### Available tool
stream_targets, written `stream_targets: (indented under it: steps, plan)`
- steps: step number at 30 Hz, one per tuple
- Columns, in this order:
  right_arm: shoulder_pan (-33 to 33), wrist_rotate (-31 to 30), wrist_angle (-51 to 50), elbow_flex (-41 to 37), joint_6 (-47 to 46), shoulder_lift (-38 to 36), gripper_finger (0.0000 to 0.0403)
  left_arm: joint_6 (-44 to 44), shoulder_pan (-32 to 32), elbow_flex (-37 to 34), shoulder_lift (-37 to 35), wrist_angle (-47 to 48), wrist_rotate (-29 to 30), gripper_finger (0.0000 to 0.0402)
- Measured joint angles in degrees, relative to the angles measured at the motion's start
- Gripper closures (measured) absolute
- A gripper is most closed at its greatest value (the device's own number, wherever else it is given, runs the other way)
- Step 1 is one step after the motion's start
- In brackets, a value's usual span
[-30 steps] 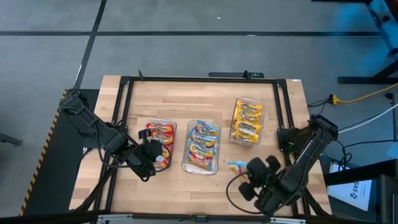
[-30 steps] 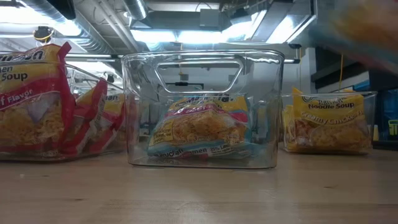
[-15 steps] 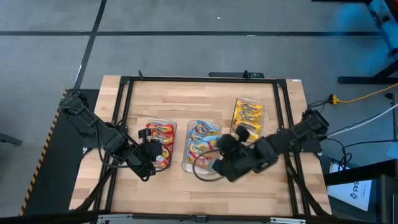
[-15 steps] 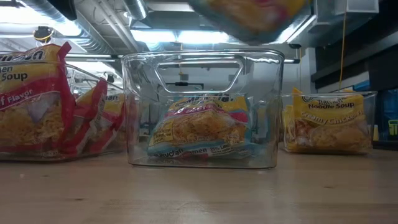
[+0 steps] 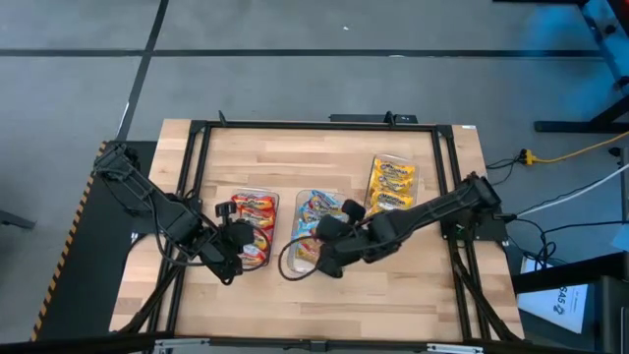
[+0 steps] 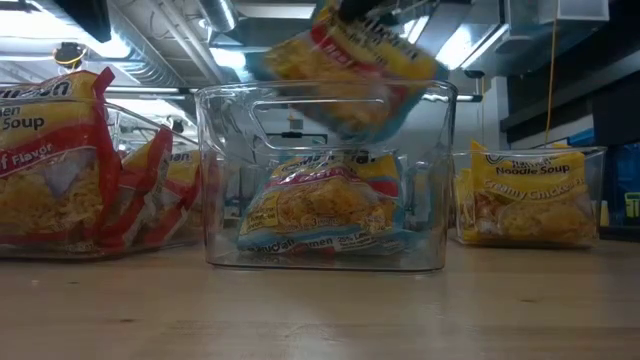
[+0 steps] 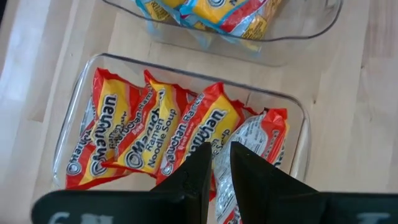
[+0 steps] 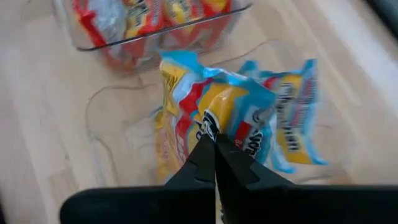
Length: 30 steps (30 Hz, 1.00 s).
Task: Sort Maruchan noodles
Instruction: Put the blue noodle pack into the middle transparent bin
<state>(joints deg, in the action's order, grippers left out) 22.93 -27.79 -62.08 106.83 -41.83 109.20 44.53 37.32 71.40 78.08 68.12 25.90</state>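
Note:
My right gripper [image 8: 214, 144] is shut on a blue Maruchan packet [image 8: 239, 115] above the near end of the middle clear tray [image 5: 337, 200], which holds more blue packets [image 6: 320, 210]. In the low view the held packet [image 6: 345, 65] hangs tilted at the tray's rim. My left gripper [image 7: 217, 155] hovers just above the red packets [image 7: 143, 134] in the left tray [image 5: 273, 200], its fingers a narrow gap apart and touching nothing. Yellow packets [image 5: 391, 185] lie in the right tray. My right gripper pinches the blue packet between its two fingers at an upper crinkled edge [image 8: 208, 121], coming from above and slanting in from the table's right. The packet is lifted clear and hangs tilted below the fingers, over the middle tray.
Three clear trays stand in a row across the table's middle. A black metal frame [image 5: 295, 126] runs round the tabletop. Bare wood lies along the far side [image 5: 295, 157] and the near side [image 5: 324, 305]. The right arm [image 5: 432, 208] reaches across in front of the yellow tray.
My right gripper has swung from the table's near right corner toward the left, carrying the blue packet over to the middle tray. The packet has come across to the tray's rim. The left arm has kept still.

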Motion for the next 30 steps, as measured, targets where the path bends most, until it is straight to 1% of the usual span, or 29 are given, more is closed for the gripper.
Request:
stream_targets:
  steps: [6, 10, 15, 19, 22, 30]
  plan:
    - [-0.10, 5.41, 1.22, 0.00, 0.37, 3.08, 0.0403, 0.04, 0.00, 0.00, 0.00, 1.04, 0.05, 0.0348]
    - [-0.06, 7.95, 1.18, 0.00, 0.38, 3.42, 0.0403, 0.07, 0.00, 0.01, 0.00, 1.49, 0.05, 0.0348]
    - [-0.08, 8.97, 3.46, 0.00, 0.53, 3.42, 0.0403, -0.02, 0.00, 0.00, 0.00, 1.57, 0.07, 0.0348]
    - [-0.10, 12.12, 5.15, 0.06, 1.74, 4.31, 0.0403, -0.02, 0.00, 0.00, 0.00, 1.57, 0.07, 0.0348]
    - [-0.10, 13.80, 5.37, 0.04, 1.95, 5.25, 0.0403, 0.00, 0.00, 0.00, 0.00, 1.77, 0.10, 0.0348]
    - [-0.10, 15.96, 5.35, 0.04, 3.32, 5.54, 0.0403, 0.09, -0.01, 0.00, 0.00, 1.86, 0.14, 0.0348]
